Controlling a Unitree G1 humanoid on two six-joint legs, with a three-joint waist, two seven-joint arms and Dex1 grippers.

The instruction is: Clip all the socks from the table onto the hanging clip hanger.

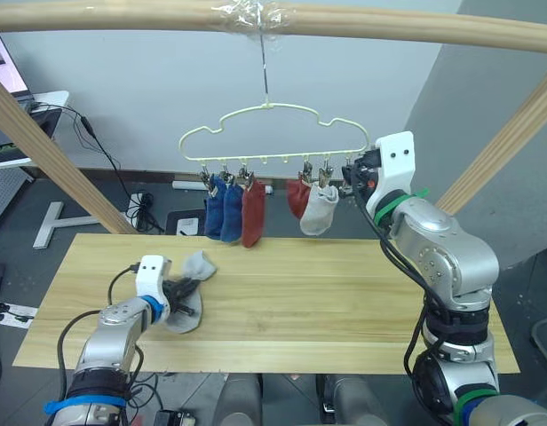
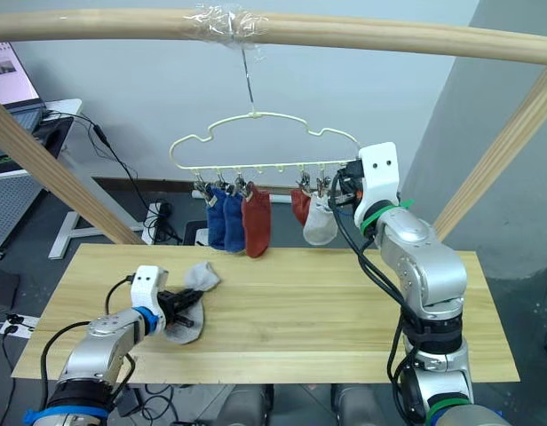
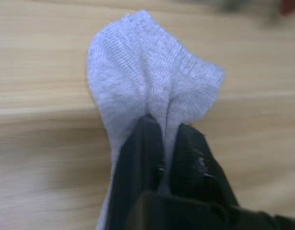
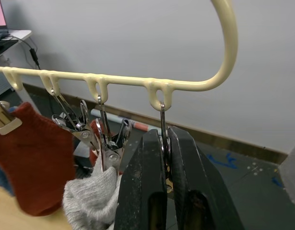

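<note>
Left gripper (image 1: 186, 290): pinching the last grey sock (image 1: 190, 286) on the table (image 1: 344, 302), ready to lift.
Right gripper (image 4: 165, 143): squeezing the end clip (image 4: 163, 125) on the clip hanger (image 1: 265, 124), so it opens.

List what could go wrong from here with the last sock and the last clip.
1. The left gripper pinches only a small fold of the grey sock, which otherwise lies on the table; it might slip out during the lift.
2. The right gripper is shut on the end clip of the clip hanger, which hangs from one hook; pulling could swing it and shake the five hung socks.
</note>
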